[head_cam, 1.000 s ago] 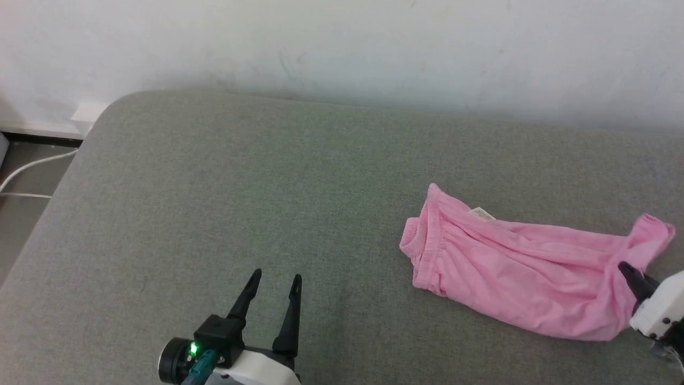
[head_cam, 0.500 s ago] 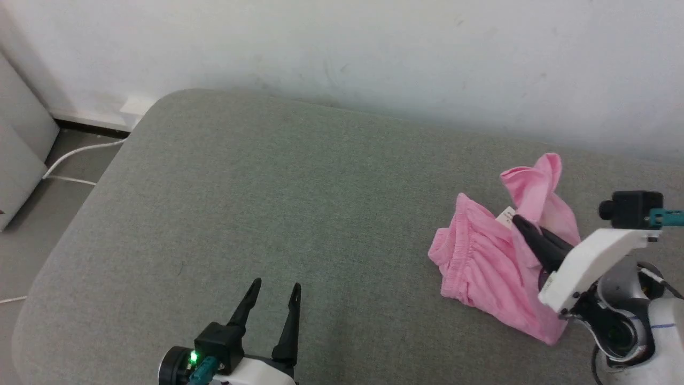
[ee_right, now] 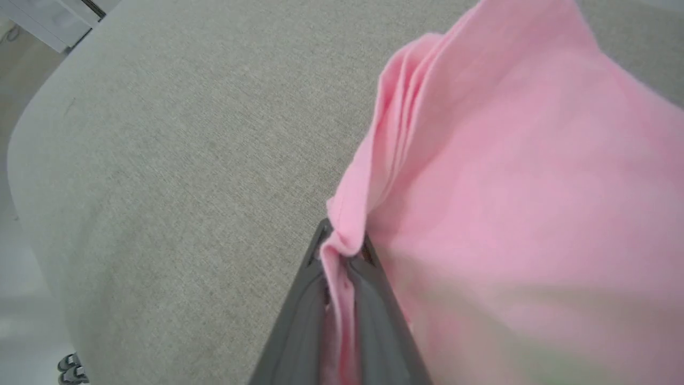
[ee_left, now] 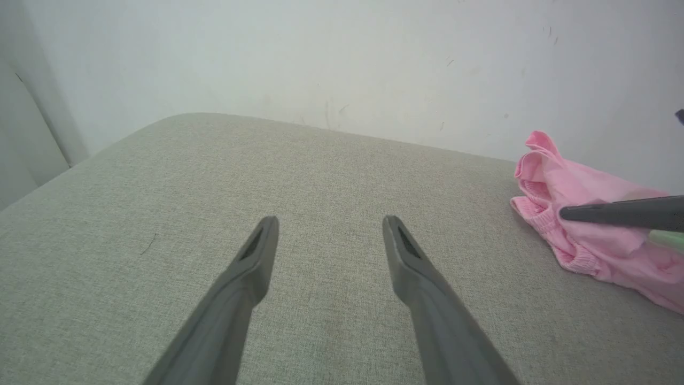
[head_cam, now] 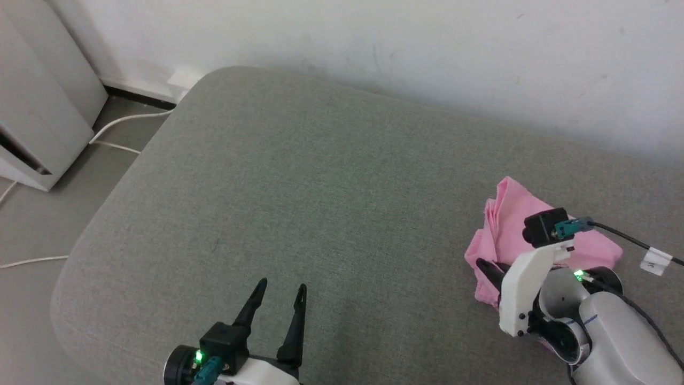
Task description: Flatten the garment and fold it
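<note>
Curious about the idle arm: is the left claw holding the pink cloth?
No, the left claw is open and empty, well apart from the pink cloth.

our left tool (head_cam: 282,284) is two long black fingers (head_cam: 293,326) that taper to narrow tips, each with a slot hollowed into its inner face. they grow from a square black block (head_cam: 224,341) with a small green light. below it we see a teal plug (head_cam: 206,371), a round black housing and a white shell. our right tool (head_cam: 483,264) has the same dark fingers on a flat white bracket (head_cam: 521,291) with small dark screws. above sits a black camera box (head_cam: 541,227), and a black cable (head_cam: 614,231) with a white tag (head_cam: 654,261). nearer us are a rounded silver-grey joint and a pale forearm (head_cam: 614,342) with a thin blue line.
</note>
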Controlling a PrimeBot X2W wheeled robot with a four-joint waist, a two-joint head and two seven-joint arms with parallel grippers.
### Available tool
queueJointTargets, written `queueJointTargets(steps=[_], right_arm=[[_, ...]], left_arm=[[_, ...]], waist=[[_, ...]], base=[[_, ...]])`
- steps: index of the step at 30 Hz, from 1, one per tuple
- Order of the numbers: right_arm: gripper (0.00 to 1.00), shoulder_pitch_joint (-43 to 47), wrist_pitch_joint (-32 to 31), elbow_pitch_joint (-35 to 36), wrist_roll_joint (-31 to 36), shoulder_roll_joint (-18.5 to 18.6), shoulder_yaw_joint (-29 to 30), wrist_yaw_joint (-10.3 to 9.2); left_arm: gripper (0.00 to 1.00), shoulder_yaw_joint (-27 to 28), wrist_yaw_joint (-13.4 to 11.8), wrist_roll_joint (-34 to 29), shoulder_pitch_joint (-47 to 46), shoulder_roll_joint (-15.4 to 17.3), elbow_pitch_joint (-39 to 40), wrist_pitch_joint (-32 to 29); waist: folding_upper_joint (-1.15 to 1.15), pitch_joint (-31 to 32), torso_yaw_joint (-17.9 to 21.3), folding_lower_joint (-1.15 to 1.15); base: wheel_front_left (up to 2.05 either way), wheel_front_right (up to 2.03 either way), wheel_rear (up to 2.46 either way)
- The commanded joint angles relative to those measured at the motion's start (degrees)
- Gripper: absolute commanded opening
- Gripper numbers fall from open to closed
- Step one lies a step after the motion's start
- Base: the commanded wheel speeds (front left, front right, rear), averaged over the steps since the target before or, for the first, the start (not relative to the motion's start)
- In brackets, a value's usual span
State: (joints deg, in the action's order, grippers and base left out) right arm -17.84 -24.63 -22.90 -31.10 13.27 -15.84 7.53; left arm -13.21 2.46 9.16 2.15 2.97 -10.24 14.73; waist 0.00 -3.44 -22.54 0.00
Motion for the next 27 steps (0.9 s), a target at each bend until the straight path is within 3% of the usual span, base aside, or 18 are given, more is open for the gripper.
queueJointTargets(steps=[1,2,6,14,21,27], right_arm=[[0.43,-1.52,0.64,-1.54,1.49,1.02,-1.54,-0.04],[1.0,-2.3,1.04,-3.05,2.78,1.76,-2.95,-0.04],[1.0,-4.81,2.15,-7.92,5.55,3.63,-9.3,-0.04],[1.0,-7.88,6.18,-12.92,1.85,4.0,-16.72,-0.04],[1.0,-9.97,10.52,-8.17,-2.04,7.32,-19.2,-0.04],[1.0,-9.15,13.13,-0.52,-2.39,13.17,-16.07,-0.04]], left_arm=[[1.0,-0.3,-0.18,0.36,-0.71,-0.09,-0.07,0.27],[1.0,-0.51,-0.3,0.52,-0.9,-0.09,-0.07,0.27],[1.0,-1.29,-0.72,1.01,-1.52,-0.09,-0.3,0.27],[1.0,-1.33,-0.77,0.71,-2.02,-0.09,-1.1,0.27],[1.0,0.49,-0.23,0.11,-1.0,0.01,-0.89,0.27],[1.0,2.43,0.01,0.79,-0.36,-0.01,0.94,0.27]], waist=[[0.0,-1.13,-0.87,0.0],[0.0,-1.33,-0.97,0.0],[0.0,-1.69,-0.85,0.0],[0.0,0.51,2.38,0.0],[0.0,4.06,7.67,0.0],[0.0,6.17,12.06,0.0]], base=[[0.0,0.0,0.0],[0.0,0.0,0.0],[0.0,0.0,0.0],[0.0,0.0,0.0],[0.0,0.0,0.0],[0.0,0.0,0.0]])
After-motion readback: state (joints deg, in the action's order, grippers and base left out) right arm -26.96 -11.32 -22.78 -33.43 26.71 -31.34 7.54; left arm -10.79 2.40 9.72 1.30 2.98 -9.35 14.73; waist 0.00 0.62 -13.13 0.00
